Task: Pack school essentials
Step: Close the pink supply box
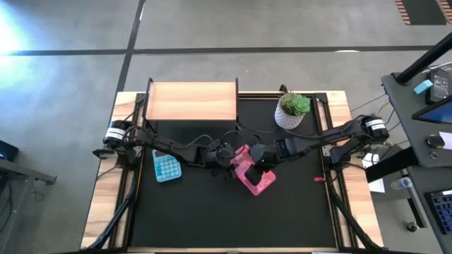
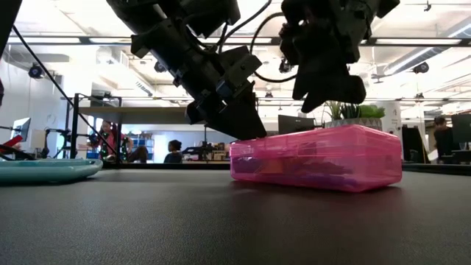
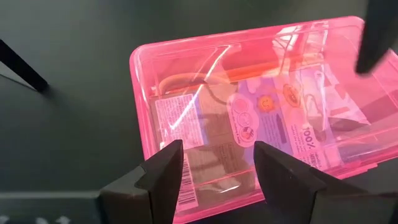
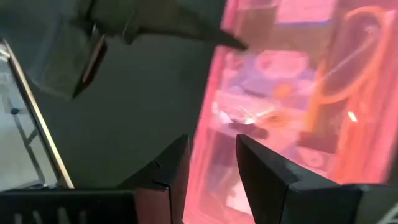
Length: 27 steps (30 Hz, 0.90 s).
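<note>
Pink plastic case [image 1: 253, 176] (lid closed) lies slantwise directly beneath both spread grippers, left gripper [image 3: 217, 171] over its left end, right gripper [image 4: 211, 163] alongside.

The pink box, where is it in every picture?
High view: the pink box sits mid-table, between both grippers.
Low view: right of centre, on the black mat.
Left wrist view: fills the upper right.
Right wrist view: fills the right side.
Shared landmark: the left gripper, at the box's end.
</note>
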Motion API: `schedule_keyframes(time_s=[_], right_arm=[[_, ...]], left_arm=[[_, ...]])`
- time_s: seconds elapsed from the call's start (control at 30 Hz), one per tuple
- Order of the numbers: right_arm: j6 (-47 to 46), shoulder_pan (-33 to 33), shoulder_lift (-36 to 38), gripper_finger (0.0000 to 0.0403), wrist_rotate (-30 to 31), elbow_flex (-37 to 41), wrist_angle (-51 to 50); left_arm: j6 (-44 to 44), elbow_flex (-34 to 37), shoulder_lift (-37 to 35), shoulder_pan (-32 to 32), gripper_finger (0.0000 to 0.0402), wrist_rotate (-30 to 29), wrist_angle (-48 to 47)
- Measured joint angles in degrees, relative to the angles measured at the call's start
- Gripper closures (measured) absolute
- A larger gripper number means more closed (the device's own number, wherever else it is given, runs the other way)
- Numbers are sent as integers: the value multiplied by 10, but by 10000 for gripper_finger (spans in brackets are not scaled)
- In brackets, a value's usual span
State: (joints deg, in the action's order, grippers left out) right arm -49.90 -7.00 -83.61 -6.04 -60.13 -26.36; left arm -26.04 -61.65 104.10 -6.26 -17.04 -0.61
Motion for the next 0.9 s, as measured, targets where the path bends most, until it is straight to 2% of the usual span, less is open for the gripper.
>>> schedule_keyframes(time_s=[0.37, 0.9], right_arm=[[-4, -28, -78, 280, 0, -12, 64], [11, -29, -119, 280, 1, -24, 76]], left_arm=[[0, 1, 0, 0, 219, 0, -3], [-2, 1, 1, -1, 219, 0, -6]])
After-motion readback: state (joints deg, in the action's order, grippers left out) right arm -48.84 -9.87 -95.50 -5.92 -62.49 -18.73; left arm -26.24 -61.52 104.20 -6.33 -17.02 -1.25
